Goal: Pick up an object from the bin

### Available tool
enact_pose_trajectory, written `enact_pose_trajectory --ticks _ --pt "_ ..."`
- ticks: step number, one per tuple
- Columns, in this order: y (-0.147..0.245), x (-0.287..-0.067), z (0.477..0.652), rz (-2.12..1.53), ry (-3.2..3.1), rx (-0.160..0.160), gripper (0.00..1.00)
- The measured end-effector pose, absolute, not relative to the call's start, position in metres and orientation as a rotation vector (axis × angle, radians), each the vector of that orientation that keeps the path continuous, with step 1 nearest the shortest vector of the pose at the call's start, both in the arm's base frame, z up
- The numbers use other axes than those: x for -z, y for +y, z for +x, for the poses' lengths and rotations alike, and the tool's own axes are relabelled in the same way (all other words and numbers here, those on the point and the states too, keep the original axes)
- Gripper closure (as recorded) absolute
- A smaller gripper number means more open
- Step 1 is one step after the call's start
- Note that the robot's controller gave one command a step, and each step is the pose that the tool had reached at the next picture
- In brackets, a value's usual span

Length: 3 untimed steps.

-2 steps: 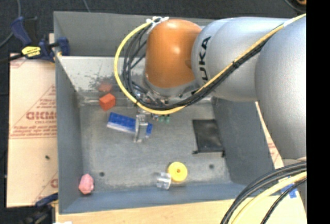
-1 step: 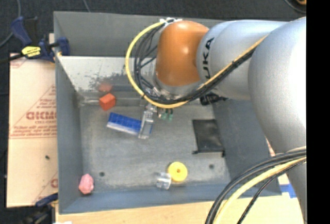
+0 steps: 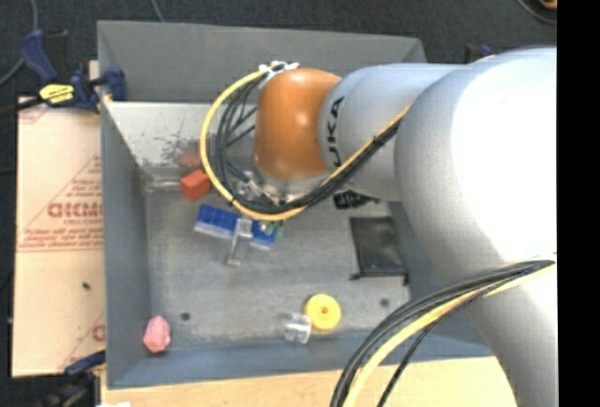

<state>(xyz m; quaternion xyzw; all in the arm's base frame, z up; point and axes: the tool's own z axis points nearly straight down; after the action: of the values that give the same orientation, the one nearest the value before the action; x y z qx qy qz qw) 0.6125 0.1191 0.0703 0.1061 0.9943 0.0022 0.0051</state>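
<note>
Near the middle of the bin (image 3: 281,49), a shade toward nine o'clock, the gripper (image 3: 239,243) hangs low over a flat blue packet (image 3: 216,222), whose blue shows on both sides of the metal tip. Whether the gripper is released, clenched or already grasping the packet cannot be told, since the orange cover (image 3: 291,128) on the wrist and its loop of cables (image 3: 214,138) hide most of it from above. A small orange block (image 3: 194,185) lies close by at ten o'clock of the packet, near the sloped wall. Well apart from both, a pink lump (image 3: 157,333) sits in the corner at seven o'clock, and a yellow disc (image 3: 323,311) with a small clear cap (image 3: 298,330) just beside it lies toward six o'clock. A dark patch (image 3: 380,246) marks the floor at three o'clock. The likely trouble is the packet itself. It lies flat on the floor, so a closing grip may slide over its top or catch only an edge, and it could tip out on the lift. A push that comes down off-centre might also shove it toward the orange block, so that both get nudged or pinched together. With the view blocked, a missed grasp would be hard to spot until the arm rises.
</note>
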Motion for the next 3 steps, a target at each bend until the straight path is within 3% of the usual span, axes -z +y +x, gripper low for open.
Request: enact_pose_trajectory --ticks 1,3 --pt "0.1152 -0.0724 0.6163 0.466 3.093 -0.011 1.0" --pt "0.1141 -0.0757 0.6162 0.495 3.09 -0.011 1.0"
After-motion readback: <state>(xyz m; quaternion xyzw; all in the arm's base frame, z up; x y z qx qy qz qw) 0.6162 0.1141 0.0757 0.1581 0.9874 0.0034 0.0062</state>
